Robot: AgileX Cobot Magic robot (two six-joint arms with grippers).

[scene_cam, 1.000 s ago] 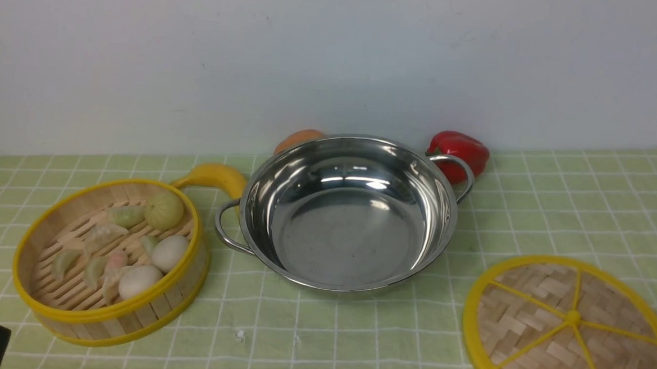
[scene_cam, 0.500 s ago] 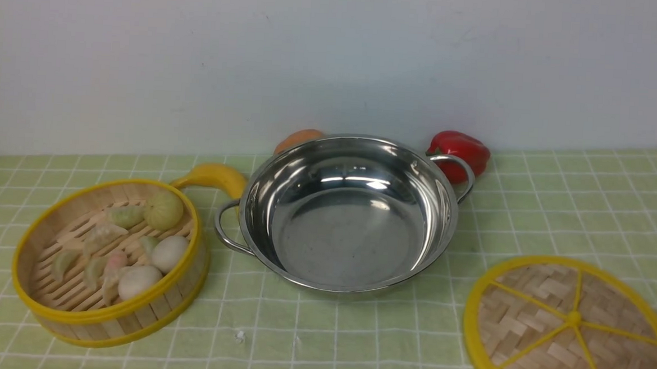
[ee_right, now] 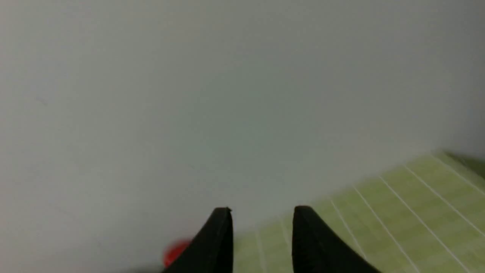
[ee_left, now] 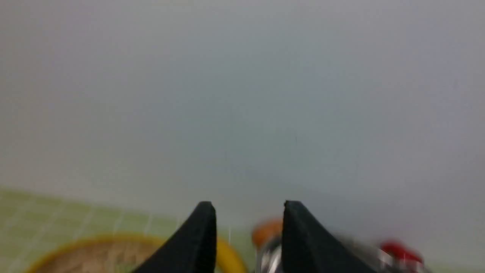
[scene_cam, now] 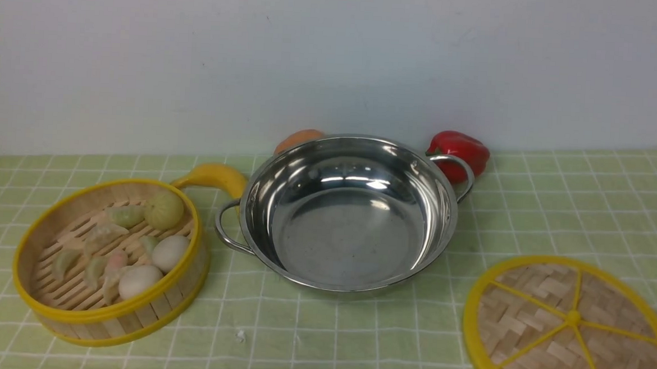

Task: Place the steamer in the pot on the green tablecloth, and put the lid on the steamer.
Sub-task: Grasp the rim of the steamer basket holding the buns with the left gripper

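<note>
**Steamer, pot and lid laid out apart on the cloth; both grippers empty**

Left gripper (ee_left: 249, 204): two black, tapered fingers stand a moderate gap apart, holding and touching nothing. The right gripper (ee_right: 262, 208) shows the same pair of black fingers, likewise parted and empty.

On the pale green, white-gridded tablecloth (scene_cam: 558, 202) lie three round vessels, none touching.
- To the left sits one round bamboo-slat steamer with yellow rims (scene_cam: 148, 304), slightly tilted. It holds two smooth white buns, one round green bun and several pleated dumplings whose number cannot be told.
- At centre stands one wide, shallow, polished stainless-steel pot (scene_cam: 349, 211) with two loop handles.
- To the right lies one flat woven-bamboo lid (scene_cam: 571, 326), yellow-rimmed, with five yellow spokes meeting at a hub.

Behind the pot are one yellow banana (scene_cam: 213, 177), one orange fruit (scene_cam: 299, 138) and one glossy red bell pepper (scene_cam: 461, 149).
</note>
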